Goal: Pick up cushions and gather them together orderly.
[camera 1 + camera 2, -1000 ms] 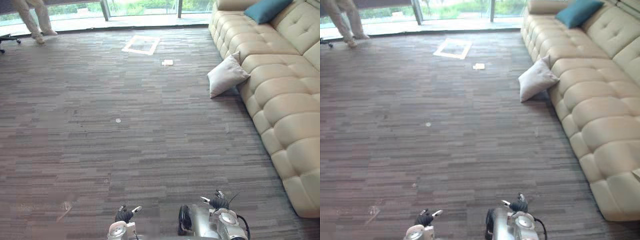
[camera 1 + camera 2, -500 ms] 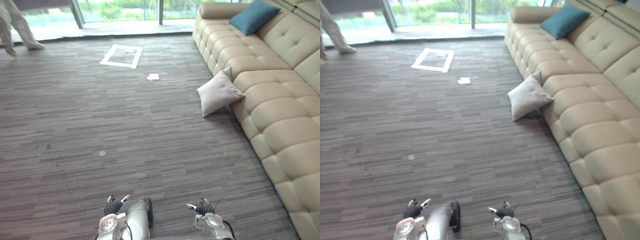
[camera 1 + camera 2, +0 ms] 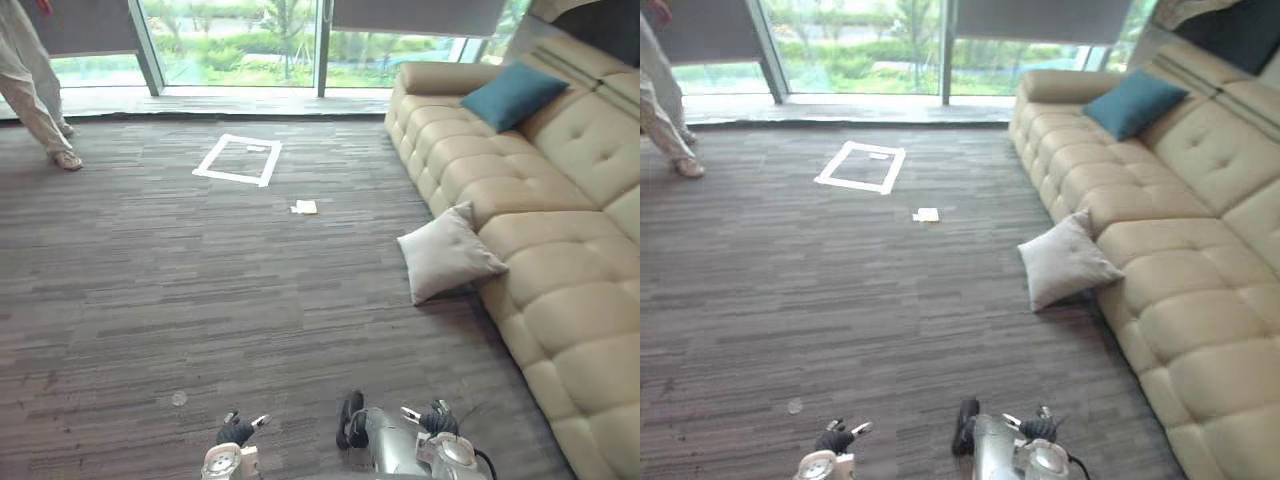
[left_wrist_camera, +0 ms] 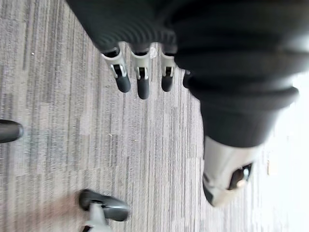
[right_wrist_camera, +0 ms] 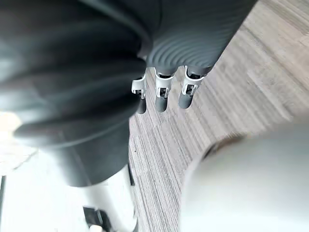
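A white cushion [image 3: 450, 255] stands on the carpet, leaning against the front of the cream sofa [image 3: 565, 330] at the right. A teal cushion [image 3: 512, 95] lies on the sofa's seat further back, near the armrest. My left hand [image 4: 137, 82] hangs over the grey carpet with straight fingers and holds nothing. My right hand [image 5: 161, 94] also hangs over the carpet, fingers straight and empty. Both hands are well short of the white cushion, which lies ahead and to the right.
A white tape square [image 3: 238, 160] and a small paper scrap [image 3: 305, 207] lie on the carpet ahead. A person [image 3: 35, 90] stands at the back left by the windows. Open carpet stretches between me and the sofa.
The whole picture has shifted, so the camera moved: more of the windows and sofa back shows now. The person at the back left has stepped along. The cushions have not moved.
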Robot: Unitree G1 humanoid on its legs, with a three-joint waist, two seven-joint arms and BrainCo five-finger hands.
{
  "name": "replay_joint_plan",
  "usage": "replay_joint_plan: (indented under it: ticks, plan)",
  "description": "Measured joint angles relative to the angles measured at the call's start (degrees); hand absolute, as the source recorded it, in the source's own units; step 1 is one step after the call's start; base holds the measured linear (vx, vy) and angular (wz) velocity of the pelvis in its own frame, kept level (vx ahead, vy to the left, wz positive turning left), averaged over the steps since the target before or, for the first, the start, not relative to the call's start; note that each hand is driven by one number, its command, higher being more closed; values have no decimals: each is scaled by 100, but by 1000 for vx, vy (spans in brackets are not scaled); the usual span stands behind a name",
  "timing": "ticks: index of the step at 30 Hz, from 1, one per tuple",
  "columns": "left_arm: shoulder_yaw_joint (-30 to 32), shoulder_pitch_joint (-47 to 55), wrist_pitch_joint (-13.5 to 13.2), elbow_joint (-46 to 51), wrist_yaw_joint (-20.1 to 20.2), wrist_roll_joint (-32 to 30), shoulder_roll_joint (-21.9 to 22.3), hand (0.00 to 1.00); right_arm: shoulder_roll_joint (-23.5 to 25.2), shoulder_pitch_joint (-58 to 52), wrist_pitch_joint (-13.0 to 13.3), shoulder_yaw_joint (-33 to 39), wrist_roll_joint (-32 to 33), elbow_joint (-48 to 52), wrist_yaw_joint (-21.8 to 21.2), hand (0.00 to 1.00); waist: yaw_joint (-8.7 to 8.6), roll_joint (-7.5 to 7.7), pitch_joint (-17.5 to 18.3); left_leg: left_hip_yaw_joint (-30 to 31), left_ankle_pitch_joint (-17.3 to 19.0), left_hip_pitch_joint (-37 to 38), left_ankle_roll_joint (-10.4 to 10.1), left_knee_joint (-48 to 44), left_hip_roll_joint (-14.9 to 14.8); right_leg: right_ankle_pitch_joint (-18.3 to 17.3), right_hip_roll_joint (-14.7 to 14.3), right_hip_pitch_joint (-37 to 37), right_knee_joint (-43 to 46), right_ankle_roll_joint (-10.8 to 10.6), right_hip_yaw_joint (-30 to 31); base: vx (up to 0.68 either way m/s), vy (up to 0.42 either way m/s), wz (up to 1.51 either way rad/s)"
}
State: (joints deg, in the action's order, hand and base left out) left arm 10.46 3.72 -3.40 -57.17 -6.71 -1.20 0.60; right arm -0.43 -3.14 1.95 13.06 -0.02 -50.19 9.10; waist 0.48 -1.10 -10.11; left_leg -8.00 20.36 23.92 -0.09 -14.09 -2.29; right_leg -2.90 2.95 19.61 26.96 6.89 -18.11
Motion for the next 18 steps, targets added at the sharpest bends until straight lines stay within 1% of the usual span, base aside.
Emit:
replay_joint_plan:
  ticks: [1, 2, 3, 4, 5, 6, 7, 8, 9, 10, 11, 12, 13, 14, 15, 16, 18]
  plan:
    - [94, -39, -3, 17, 39, -38, 69, 0, -38, 14, 3, 3, 4, 55, -9, 0, -16, -125, -57, 106, -174, -444, -260, -1122, -175, -225, -143, -154, 16, 8, -4, 699, -195, -24]
    - [270, -73, 1, 26, 59, -44, 131, 0, -79, 40, -4, -17, 8, 95, -12, 0, -15, -209, -105, 184, -699, -910, -454, -2261, -308, -397, -306, -350, -38, 27, 70, 835, -194, -46]
    - [447, -58, 1, 31, 55, -43, 149, 0, -102, 95, -41, -34, 15, 86, -1, 0, 9, -306, -179, 281, -1229, -1453, -739, -3583, -497, -536, -517, -679, -212, 89, 216, 700, -134, -66]
    - [523, -73, -2, 52, 58, -43, 155, 0, -89, 136, -45, -47, 19, 64, 2, 0, 18, -335, -255, 188, -1196, -1783, -728, -4361, -670, -616, -680, -986, -357, 129, 330, 679, -81, -81]
    - [637, -74, -11, 137, 64, -27, 150, 0, -17, 204, -52, -80, 30, -35, 8, 0, 45, -270, -329, 61, -1057, -2153, -627, -5093, -845, -741, -827, -1440, -568, 169, 537, 675, -69, -80]
    - [644, -71, -15, 256, 58, -24, 62, 0, 65, 209, -73, -222, 126, -70, 27, 0, 125, -135, -375, -31, -927, -2510, -480, -5387, -898, -828, -854, -1906, -788, 154, 738, 650, -67, -92]
    - [636, -67, -19, 346, 55, 4, 6, 0, 173, 196, -88, -330, 144, -87, 23, 0, 220, 13, -359, -186, -755, -2897, -366, -5282, -910, -865, -821, -2277, -1046, 148, 975, 588, -42, -111]
    - [646, -43, -74, 487, 43, 25, 10, 0, 269, 168, -93, -426, 232, -141, 27, 0, 310, 134, -280, -373, -577, -3426, -300, -4754, -921, -891, -768, -2613, -1361, 110, 1262, 533, 17, -99]
    - [647, -40, -99, 521, 43, 27, 17, 0, 270, 174, -97, -434, 239, -160, 26, 0, 321, 155, -269, -394, -521, -3585, -261, -4531, -910, -900, -752, -2726, -1460, 94, 1339, 531, 56, -95]
    - [671, -26, -131, 609, 36, 38, 63, 0, 362, 215, -106, -440, 240, -207, 28, 0, 343, 96, -298, -404, -452, -3927, -178, -3771, -862, -948, -693, -3040, -1654, -13, 1552, 576, 149, -66]
    - [673, -27, -136, 637, 31, 49, 97, 0, 375, 225, -107, -431, 241, -212, 36, 0, 348, 70, -310, -363, -455, -4027, -175, -3218, -795, -991, -642, -3176, -1729, -86, 1663, 586, 222, -100]
    - [671, -27, -137, 679, 21, 57, 141, 0, 405, 225, -108, -431, 240, -242, 49, 0, 405, 64, -302, -179, -574, -4123, -250, -2031, -591, -1169, -471, -3338, -1745, -232, 1914, 589, 260, -89]
    - [670, -27, -138, 691, 18, 73, 148, 0, 424, 211, -106, -431, 240, -242, 57, 0, 431, 65, -299, -32, -699, -4155, -305, -1565, -491, -1288, -396, -3405, -1746, -305, 2016, 568, 307, -102]
    - [667, -16, -143, 688, 6, 111, 192, 0, 441, 183, -109, -456, 241, -250, 72, 0, 452, 14, -272, 243, -934, -4188, -386, -918, -414, -1471, -356, -3516, -1717, -434, 2226, 719, 461, -112]
    - [661, -14, -136, 669, -23, 141, 162, 0, 431, 128, -136, -608, 238, -285, 79, 0, 516, 61, -133, 204, -1697, -4138, -286, -1024, -373, -1653, -214, -3566, -1583, -551, 2559, 723, 480, -106]
    - [662, -14, -134, 672, -26, 142, 141, 0, 431, 87, -143, -647, 239, -286, 80, 0, 531, 106, -110, 152, -1646, -4127, -226, -1080, -351, -1648, -183, -3523, -1489, -548, 2619, 610, 420, -94]
    - [665, -23, -133, 596, -40, 134, 18, 0, 444, 74, -140, -713, 233, -226, 87, 0, 585, 313, 0, -218, -1354, -3984, -65, -1124, -267, -1563, 18, -3203, -795, -549, 2846, 521, 330, -65]
